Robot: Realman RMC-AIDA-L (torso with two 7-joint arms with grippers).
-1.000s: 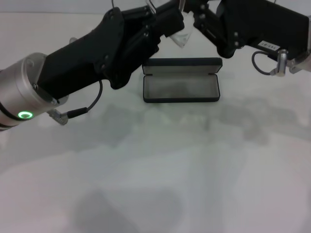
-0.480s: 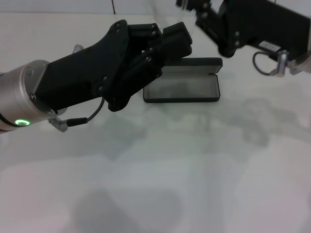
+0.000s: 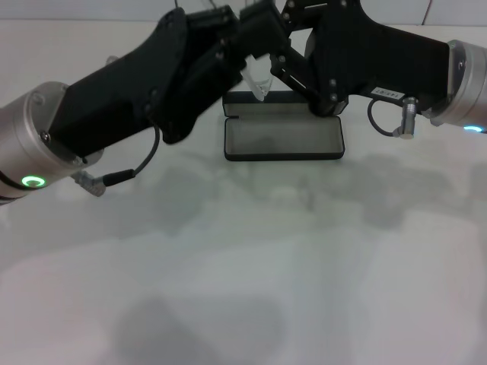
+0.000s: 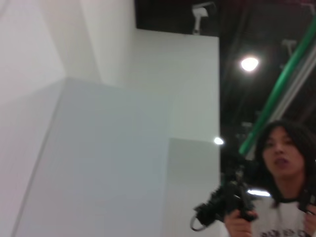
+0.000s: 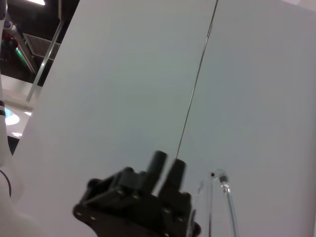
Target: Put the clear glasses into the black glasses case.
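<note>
White tabletop (image 3: 243, 266) fills the head view, and the black glasses case (image 3: 283, 137) lies open toward its far side, lid tipped back, pale grey lining showing and nothing inside the tray. Both arms meet in the air just above the case's far edge. The left pincer (image 3: 255, 26) reaches in from the left, its dark fingers bunched close together near the top of the view; the right pincer (image 3: 293, 53) comes in from the right, and its black body covers part of the case's lid. Between the two hangs the clear glasses (image 3: 260, 82), a see-through shape with a point aimed down at the lid, held off the tabletop and not touching the case. Which pincer has the hold cannot be made out from the head view, nor how wide either one stands.

From the right wrist view, the left pincer (image 5: 165, 173) appears farther off as a dark block with two stubby fingers set narrowly apart, and the transparent arms of the clear glasses (image 5: 222, 197) stand upright just beside it against a pale wall. From the left wrist view, only walls, a ceiling lamp and a person (image 4: 279, 177) holding a black device appear.
</note>
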